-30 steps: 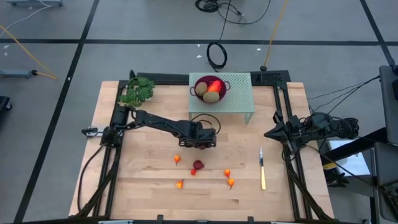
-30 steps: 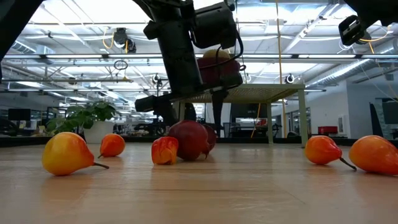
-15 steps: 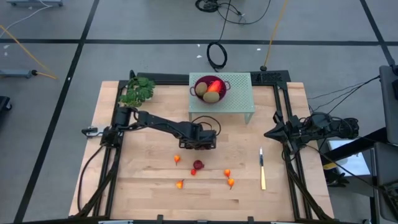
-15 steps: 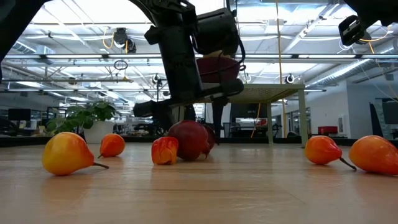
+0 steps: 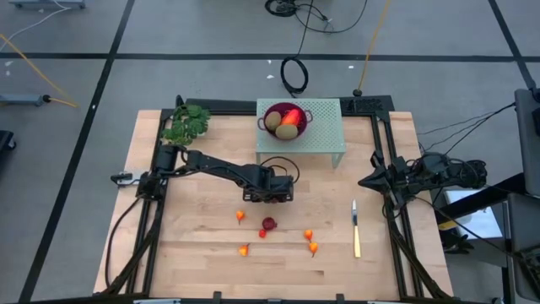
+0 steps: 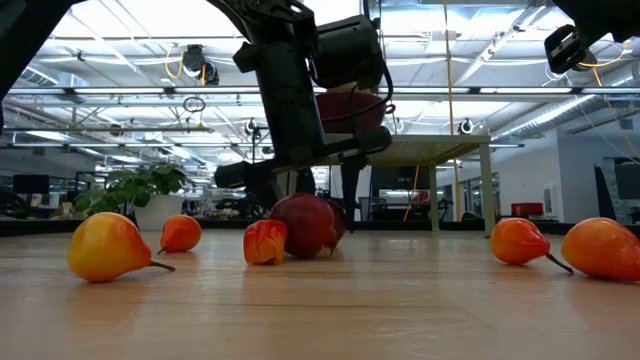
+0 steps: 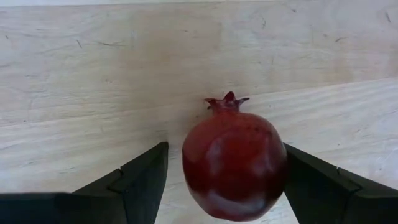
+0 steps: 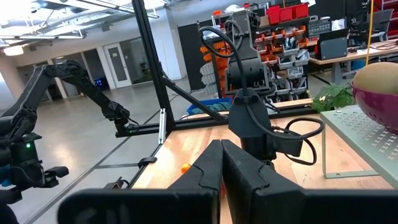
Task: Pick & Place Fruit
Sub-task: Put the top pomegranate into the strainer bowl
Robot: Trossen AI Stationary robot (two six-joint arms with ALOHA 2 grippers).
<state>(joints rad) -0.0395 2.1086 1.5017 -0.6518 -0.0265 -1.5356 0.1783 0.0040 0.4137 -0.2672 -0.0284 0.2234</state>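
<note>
My left gripper (image 5: 272,192) hangs over the middle of the table, part open around a dark red ball of fruit (image 7: 233,165), which the low view also shows on the table (image 6: 350,108). A second dark red ball (image 5: 268,224) rests on the wood below it, toward the near edge, among several tiny orange-red bits (image 5: 245,249). A purple bowl (image 5: 272,111) on a green perforated stand (image 5: 325,131) holds two brownish-green ovals and a longish orange-red piece. My right gripper (image 8: 221,163) is shut with nothing in it, at the table's right edge (image 5: 371,180). My left gripper has the dark red ball between its two open fingers, one on each opposite side (image 7: 280,168). The fingers (image 7: 146,180) come from above, pointing steeply down. The ball rests on the table, its small crown (image 7: 227,99) lying sideways.
A leafy green sprig (image 5: 186,124) lies at the far left corner. A slim yellowish knife (image 5: 356,230) lies near the right edge. Bare wood is free between the stand and the scattered bits.
</note>
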